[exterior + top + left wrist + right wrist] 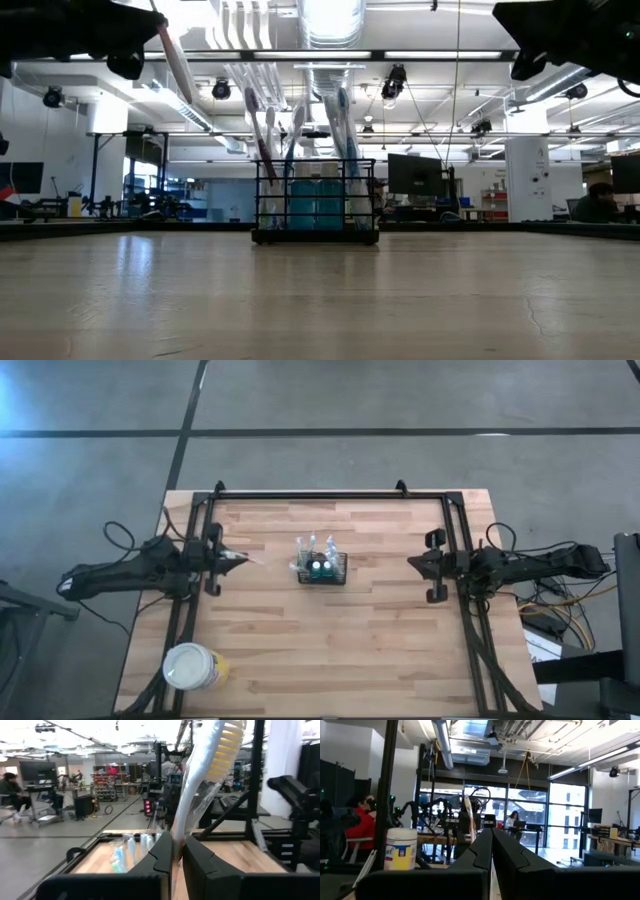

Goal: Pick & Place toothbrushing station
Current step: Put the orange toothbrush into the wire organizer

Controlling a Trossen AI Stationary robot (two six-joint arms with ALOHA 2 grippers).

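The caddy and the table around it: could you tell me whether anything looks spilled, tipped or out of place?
Nothing stands out. The caddy stands upright mid-table with toothbrushes upright inside; the left gripper holds a wrapped toothbrush beside it.

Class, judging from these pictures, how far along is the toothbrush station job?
Done: several toothbrushes already stand in the black wire caddy at the table's middle. In hand: the left gripper holds a wrapped toothbrush, jaws shut on it. Left: carrying it to the caddy. The right gripper waits, shut.
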